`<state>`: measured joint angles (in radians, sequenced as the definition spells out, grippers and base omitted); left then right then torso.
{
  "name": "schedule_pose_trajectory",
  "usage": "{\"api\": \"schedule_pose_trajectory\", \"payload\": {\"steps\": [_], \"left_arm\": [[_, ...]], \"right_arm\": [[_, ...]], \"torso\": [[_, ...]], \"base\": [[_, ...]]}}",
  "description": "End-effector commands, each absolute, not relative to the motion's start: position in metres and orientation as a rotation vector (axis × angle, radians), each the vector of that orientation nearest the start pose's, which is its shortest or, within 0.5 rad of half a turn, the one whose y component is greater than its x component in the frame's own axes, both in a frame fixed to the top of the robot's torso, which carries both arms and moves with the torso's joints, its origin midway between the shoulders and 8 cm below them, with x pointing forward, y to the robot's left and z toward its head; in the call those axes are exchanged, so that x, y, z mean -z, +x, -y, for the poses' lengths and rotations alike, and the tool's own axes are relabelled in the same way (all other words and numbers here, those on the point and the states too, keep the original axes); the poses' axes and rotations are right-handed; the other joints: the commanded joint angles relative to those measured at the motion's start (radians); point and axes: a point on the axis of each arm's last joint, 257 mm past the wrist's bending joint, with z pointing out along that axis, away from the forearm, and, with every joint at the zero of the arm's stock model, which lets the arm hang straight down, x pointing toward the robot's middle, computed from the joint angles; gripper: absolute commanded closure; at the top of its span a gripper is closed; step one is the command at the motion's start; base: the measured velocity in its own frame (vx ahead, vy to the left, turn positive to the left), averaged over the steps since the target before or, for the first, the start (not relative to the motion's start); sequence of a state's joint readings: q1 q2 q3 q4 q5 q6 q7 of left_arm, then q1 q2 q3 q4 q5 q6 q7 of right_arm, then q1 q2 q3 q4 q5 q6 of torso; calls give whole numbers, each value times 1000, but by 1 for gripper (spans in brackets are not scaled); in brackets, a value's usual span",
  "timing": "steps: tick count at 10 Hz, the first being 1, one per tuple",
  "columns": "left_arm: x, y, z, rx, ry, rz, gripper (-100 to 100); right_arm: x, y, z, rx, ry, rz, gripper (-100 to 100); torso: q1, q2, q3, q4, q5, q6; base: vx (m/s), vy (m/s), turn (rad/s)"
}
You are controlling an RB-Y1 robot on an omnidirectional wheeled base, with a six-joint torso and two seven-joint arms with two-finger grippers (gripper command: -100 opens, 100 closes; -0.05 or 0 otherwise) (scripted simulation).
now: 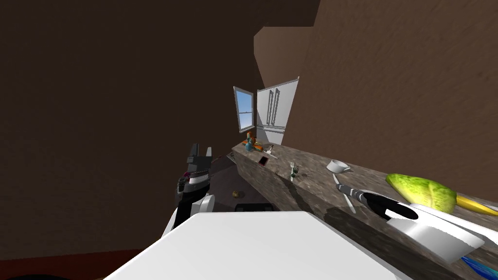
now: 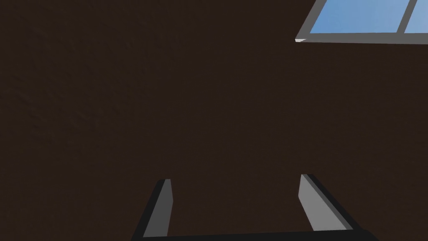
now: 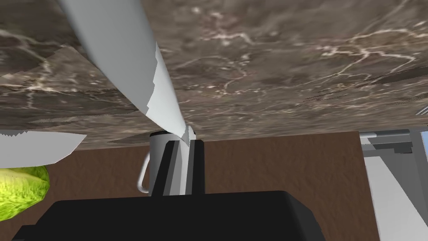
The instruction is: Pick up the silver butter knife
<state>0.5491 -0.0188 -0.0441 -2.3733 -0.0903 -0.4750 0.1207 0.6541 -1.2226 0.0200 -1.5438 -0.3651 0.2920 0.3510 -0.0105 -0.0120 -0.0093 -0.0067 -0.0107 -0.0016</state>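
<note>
Within right claw [image 3: 184, 142], knife [image 3: 121, 54] lengthwise outward

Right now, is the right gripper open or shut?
Shut. In its wrist view the right gripper has its fingers close together, clamping the end of the pale butter knife.

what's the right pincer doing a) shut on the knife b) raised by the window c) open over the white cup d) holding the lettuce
a: the right pincer has its two fingers close together with the knife pinched between them, at the marbled countertop.
</note>
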Motion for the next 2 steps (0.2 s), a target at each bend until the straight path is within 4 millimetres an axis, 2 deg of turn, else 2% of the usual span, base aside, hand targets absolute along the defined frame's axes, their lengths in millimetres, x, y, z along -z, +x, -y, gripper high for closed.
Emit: {"api": "schedule_pose_trajectory", "payload": {"steps": [1,2], "left_arm": [[-45,329,-260,1387,-648,-602,0],[-45,329,-259,1387,-648,-602,0]], "right_arm": [[337,251,664,279,772,-2237,100],[337,249,664,278,773,-2239,0]], "torso": [[0,0,0,0,0,0],[-1,3,2,1,0,-1]], "base": [[41,27,-20],[7,5,3]]}}
